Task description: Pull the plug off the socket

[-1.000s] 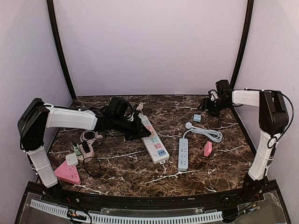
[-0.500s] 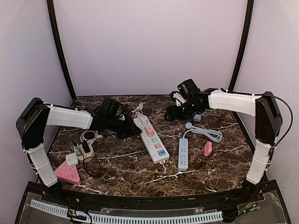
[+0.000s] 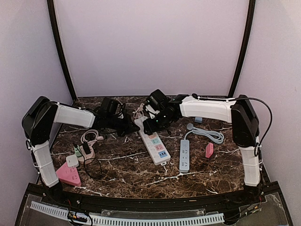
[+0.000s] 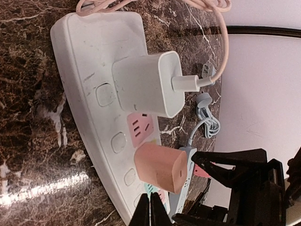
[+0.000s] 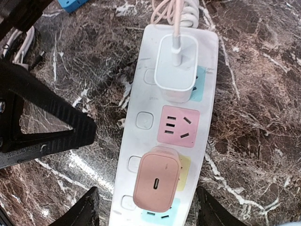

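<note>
Top view: my left tool (image 3: 130, 127) reaches in from the left and sits low over the bench (image 3: 122, 165), just left of the far end of the white power strip (image 3: 158, 150). My right tool (image 3: 151, 125) hangs over that same far end, near the left one. Also on the bench: one grey power strip (image 3: 184, 155) just right of the white one, with a coiled grey cable (image 3: 209, 135); one small pink adapter (image 3: 209, 149); at the left, one pink triangular socket block (image 3: 68, 175), one small white cube (image 3: 72, 161) and one short strip with a black plug (image 3: 85, 149). Left wrist view: the white charger plug (image 4: 148, 89) is seated in the white strip's end socket, and a pink cable (image 4: 221, 42) leaves its top. Next along is one free pink socket, then the pink plug (image 4: 160, 167), fully seated. My left tool's fingertips (image 4: 151, 214) are pressed together on nothing, at the strip's edge near the pink plug. I cannot tell whether they touch the strip. Right wrist view: my right tool's fingers (image 5: 87, 209) stand apart, one on each side of the strip and level with the pink plug, gripping nothing. The white charger plug sits two sockets beyond. My left tool lies beside the strip on its switch side.
</note>
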